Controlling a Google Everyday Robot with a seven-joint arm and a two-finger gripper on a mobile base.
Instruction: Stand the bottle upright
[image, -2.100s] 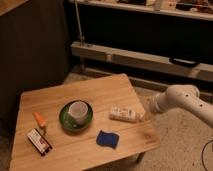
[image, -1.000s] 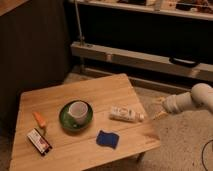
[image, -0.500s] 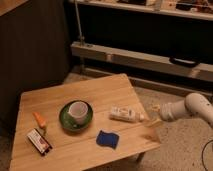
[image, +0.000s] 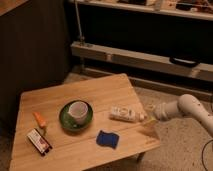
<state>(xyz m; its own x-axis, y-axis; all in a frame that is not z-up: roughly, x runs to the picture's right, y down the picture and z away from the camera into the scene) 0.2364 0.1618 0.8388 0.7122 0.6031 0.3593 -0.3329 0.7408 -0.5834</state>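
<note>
Bottle lying on side on wooden table, right of centre, cap end pointing toward right edge. Not upright.

Gripper at right table edge, low, just beside cap end of bottle; contact with bottle not discernible. Grip state: part open, not holding bottle. Arm reaches in from right.

White cup on green saucer, left of bottle, apart from it. Blue cloth-like item near front edge. Orange carrot-like item and red-and-white packet at left.

speckled floor | dark wall left | metal beam behind | wooden table centre | claw at table's right edge
</note>
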